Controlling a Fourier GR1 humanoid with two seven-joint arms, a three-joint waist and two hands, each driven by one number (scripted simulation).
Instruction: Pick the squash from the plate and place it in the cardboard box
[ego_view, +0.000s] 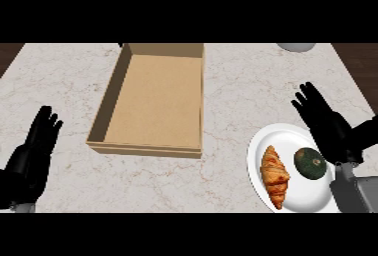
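Fingers: right hand (328, 125) is holding its fingers (310, 97) straight and spread wide, gripping nothing, pointing toward 11 o'clock above the plate's far-right rim.
Left hand (33, 150): is resting open at the counter's 8 o'clock edge, fingers up.
Squash (310, 163): dark green, is lying on the right part of the plate, just at 6 o'clock from the right palm, well back from the fingertips, not touched.
Plate (295, 197): white, is sitting at the counter's (221, 175) 4 o'clock corner.
Croissant (275, 176): is lying on the plate at 9 o'clock from the squash, apart from it.
Cardboard box (107, 112): open, is sitting at 10 o'clock from the plate, well apart.
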